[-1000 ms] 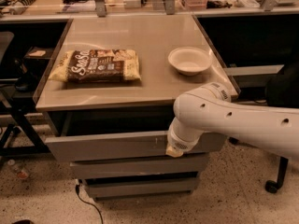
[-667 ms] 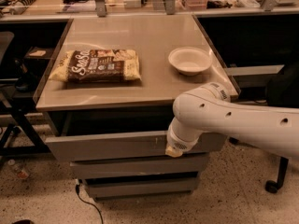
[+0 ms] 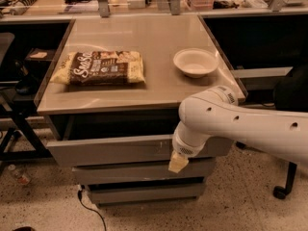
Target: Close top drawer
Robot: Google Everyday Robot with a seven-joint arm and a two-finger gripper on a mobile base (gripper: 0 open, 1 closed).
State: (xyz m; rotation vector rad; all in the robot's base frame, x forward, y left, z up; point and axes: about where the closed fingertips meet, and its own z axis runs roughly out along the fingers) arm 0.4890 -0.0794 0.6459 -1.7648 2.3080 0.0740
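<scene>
The top drawer is a wide grey metal drawer with a plain flat front, pulled out a little from under the desk top, with a dark gap showing above its front. My gripper hangs at the end of the white arm, right against the drawer front, a bit right of its middle. Its yellowish tip points down over the lower edge of the front.
A brown snack bag and a white bowl lie on the desk top. Two narrower grey drawer fronts sit below. A black cable runs on the floor. A chair wheel stands at the right.
</scene>
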